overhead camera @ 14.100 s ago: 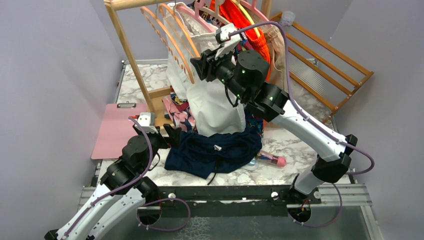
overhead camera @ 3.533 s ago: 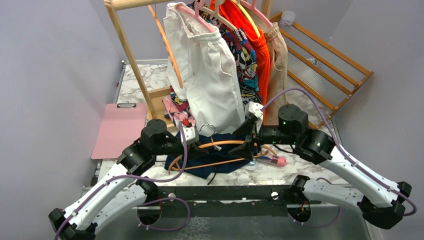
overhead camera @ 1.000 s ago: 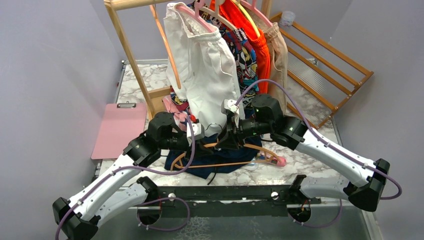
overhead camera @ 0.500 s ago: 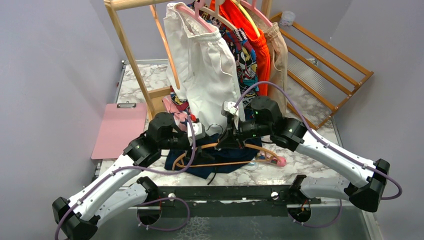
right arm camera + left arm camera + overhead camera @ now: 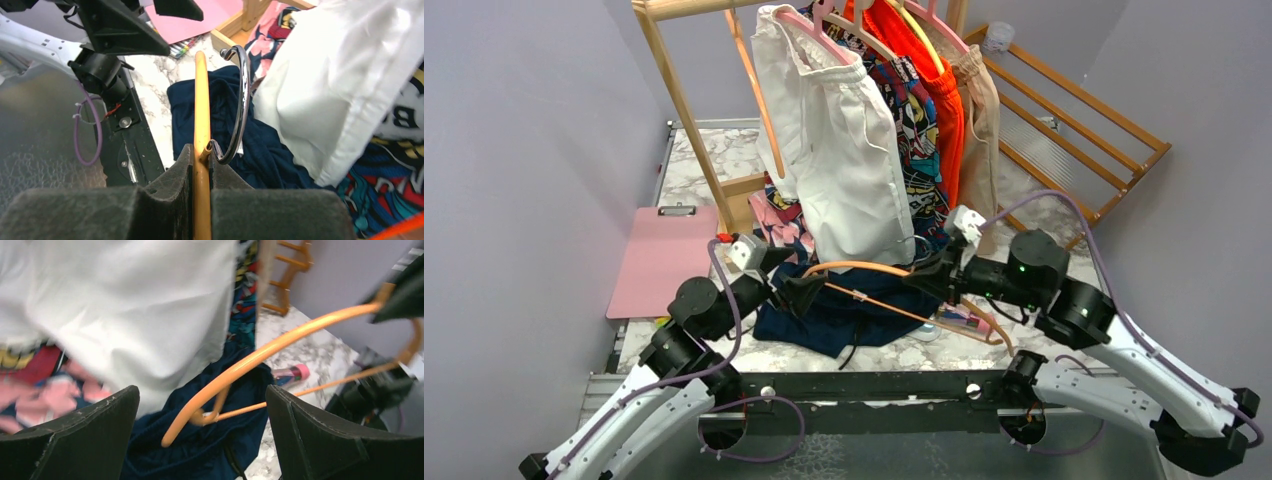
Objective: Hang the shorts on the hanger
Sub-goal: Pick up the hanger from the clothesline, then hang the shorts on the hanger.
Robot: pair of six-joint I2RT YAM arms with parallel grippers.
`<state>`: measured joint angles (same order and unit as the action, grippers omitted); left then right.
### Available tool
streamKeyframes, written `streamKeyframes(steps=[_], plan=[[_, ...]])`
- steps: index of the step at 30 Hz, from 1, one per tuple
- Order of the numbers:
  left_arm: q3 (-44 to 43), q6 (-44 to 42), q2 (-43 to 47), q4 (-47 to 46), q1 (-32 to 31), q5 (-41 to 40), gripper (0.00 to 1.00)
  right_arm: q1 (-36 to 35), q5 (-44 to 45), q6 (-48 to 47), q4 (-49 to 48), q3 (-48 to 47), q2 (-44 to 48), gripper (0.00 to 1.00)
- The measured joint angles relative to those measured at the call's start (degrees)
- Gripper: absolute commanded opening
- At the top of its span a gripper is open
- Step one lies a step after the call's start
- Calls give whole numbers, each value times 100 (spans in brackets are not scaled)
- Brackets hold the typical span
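Note:
The navy shorts (image 5: 844, 318) lie crumpled on the marble table, below the hanging clothes. The orange-tan hanger (image 5: 874, 270) is held in the air over them, slanting from left to right. My right gripper (image 5: 929, 275) is shut on the hanger (image 5: 201, 100) right beside its metal hook (image 5: 243, 100); the shorts (image 5: 190, 107) show beneath. My left gripper (image 5: 799, 290) is open, just off the hanger's left end. In the left wrist view, the hanger (image 5: 260, 355) and the shorts (image 5: 200, 450) lie beyond the wide-apart fingers (image 5: 75, 440), which touch nothing.
White shorts (image 5: 844, 150) on a pink hanger, patterned clothes and orange shorts (image 5: 929, 70) hang from the wooden rack (image 5: 674, 80), close behind the grippers. A second tan hanger (image 5: 759, 90) hangs there. A pink clipboard (image 5: 659, 260) lies at left and a slatted wooden frame (image 5: 1074, 130) at right.
My left gripper has opened, let go of the hanger and drawn back left. My right gripper has shut on the hanger near the hook and pulled it to the right.

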<state>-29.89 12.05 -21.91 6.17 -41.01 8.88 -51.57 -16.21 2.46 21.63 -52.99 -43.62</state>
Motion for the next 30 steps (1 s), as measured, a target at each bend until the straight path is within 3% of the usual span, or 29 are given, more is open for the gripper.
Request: streamKeyframes(steps=[5,10,19,30], plan=[[299,1303,129,584,0,-1453,99,0,483,192,389,291,706,1],[50,2269,-417,1445,0,-2498,99,0,857,271,623,431,918,1],[-767,2618,-2306,2411,0,-2774,98,0,1322,358,732,614,1134,1],[-695,2968,-2435,2828,2,-2712,56,0,1360,435,833,614,1305,1]])
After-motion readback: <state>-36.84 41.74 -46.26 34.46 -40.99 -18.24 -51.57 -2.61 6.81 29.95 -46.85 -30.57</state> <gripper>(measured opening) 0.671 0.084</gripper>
